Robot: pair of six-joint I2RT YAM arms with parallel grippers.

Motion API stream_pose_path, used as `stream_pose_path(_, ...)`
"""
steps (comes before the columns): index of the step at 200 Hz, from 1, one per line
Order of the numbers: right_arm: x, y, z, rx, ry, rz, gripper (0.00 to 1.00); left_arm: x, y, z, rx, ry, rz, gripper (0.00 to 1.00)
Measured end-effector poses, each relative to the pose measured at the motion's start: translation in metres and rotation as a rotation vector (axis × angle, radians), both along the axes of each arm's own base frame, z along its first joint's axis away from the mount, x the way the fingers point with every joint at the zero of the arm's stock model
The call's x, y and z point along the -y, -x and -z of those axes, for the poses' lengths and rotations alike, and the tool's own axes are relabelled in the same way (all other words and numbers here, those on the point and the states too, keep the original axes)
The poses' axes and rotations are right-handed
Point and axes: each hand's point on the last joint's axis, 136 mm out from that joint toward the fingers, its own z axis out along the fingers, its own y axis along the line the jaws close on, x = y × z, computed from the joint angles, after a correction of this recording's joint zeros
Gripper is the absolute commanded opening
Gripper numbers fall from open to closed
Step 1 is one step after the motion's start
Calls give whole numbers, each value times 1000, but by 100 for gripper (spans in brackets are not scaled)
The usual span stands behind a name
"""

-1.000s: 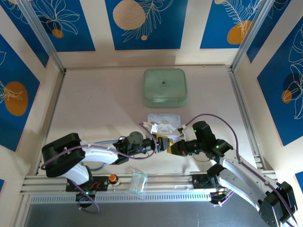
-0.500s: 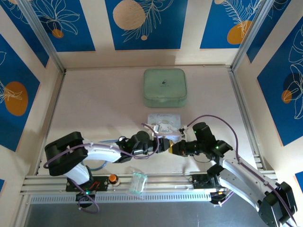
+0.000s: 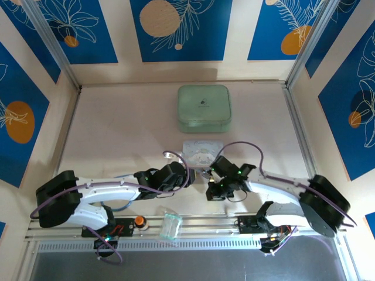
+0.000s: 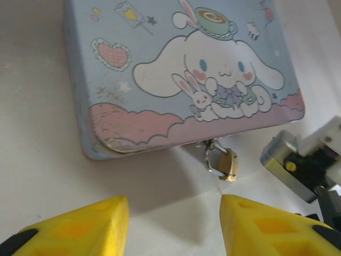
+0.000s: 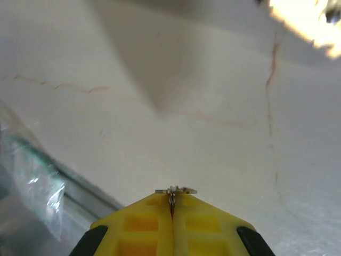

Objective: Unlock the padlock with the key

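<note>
From above, the left gripper (image 3: pixel 188 174) sits at the near edge of the pale blue cartoon tin (image 3: pixel 203 151). The right gripper (image 3: pixel 211 192) is just beside it, and a green lidded box (image 3: pixel 204 108) lies farther back.

Through the left wrist camera, the padlock (image 4: pixel 226 164) hangs from the tin's front latch. The yellow fingers are spread apart with nothing between them.

On the right wrist camera, the fingers are pinched tight on the key (image 5: pixel 175 190), with only a sliver showing at the tips.
</note>
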Motion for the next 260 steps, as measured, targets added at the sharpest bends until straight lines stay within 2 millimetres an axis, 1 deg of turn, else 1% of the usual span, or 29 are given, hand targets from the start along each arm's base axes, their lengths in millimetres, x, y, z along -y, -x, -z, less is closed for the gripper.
stream_pose_path(7, -1, -2, 2, -1, 31, -3, 0, -1, 1, 2, -3, -8, 0, 48)
stream_pose_path(30, -3, -4, 7, -8, 106, -18, 7, -4, 0, 3, -7, -16, -10, 49)
stream_pose_path(55, 2, -4, 10, -23, 151, -12, 19, -7, 0, 6, -11, -22, -24, 49)
stream_pose_path(69, 5, -4, 9, -27, 169, -9, 26, -11, 1, 9, -15, -29, -29, 50)
stream_pose_path(96, 7, -7, 0, -12, 190, -3, 28, -17, 2, 10, -15, -39, -38, 51)
stream_pose_path(116, 8, -12, -12, 24, 182, 6, 30, -18, 2, 8, -9, -39, -39, 50)
stream_pose_path(129, 8, -15, -20, 56, 168, 13, 39, -19, 2, 10, -9, -49, -36, 50)
stream_pose_path(137, 7, -17, -24, 73, 155, 22, 47, -20, 3, 11, -10, -55, -34, 50)
stream_pose_path(154, 5, -20, -31, 118, 136, 6, 54, -20, 4, 12, -11, -66, -28, 50)
stream_pose_path(165, 4, -20, -31, 147, 145, -15, 54, -20, 4, 12, -8, -70, -22, 50)
stream_pose_path(187, 4, -18, -29, 195, 224, -84, 50, -20, 4, 12, -5, -72, -21, 50)
stream_pose_path(217, -4, -24, -27, 257, 305, -152, 46, -24, 3, 12, -1, -68, -44, 50)
stream_pose_path(231, -6, -26, -23, 269, 334, -179, 44, -28, 2, 10, 5, -64, -58, 50)
stream_pose_path(260, -10, -26, -11, 273, 394, -233, 43, -33, 1, 4, 20, -57, -75, 50)
